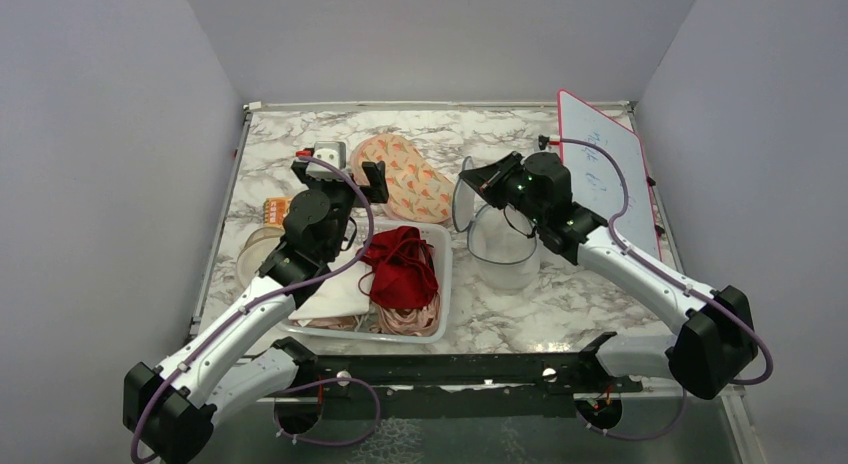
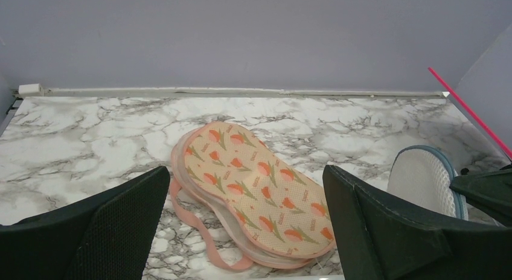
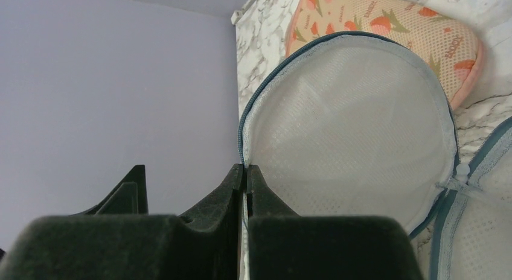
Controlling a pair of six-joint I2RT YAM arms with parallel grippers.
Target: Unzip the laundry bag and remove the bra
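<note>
With right hand (image 3: pixel 246 171) clamps the piped rim of the laundry bag (image 1: pixel 505 246), round flap lifted, bag body cropped in wrist view. Shows the bra (image 1: pixel 402 264) heaped in basket (image 1: pixel 446 274) beside it, basket half hidden under left arm (image 1: pixel 250 319). Holds left hand (image 2: pixel 244 177) spread wide over the bench (image 2: pixel 90 141)

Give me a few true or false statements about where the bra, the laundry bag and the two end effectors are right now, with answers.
1. The dark red bra lies in the white basket. True.
2. The left end effector is shut on the bra. False: it is open and empty, facing the flower-print pouch.
3. The right end effector is shut on the rim of the laundry bag. True.
4. The laundry bag sits inside the basket. False: it stands on the table, to the right of the basket.
</note>
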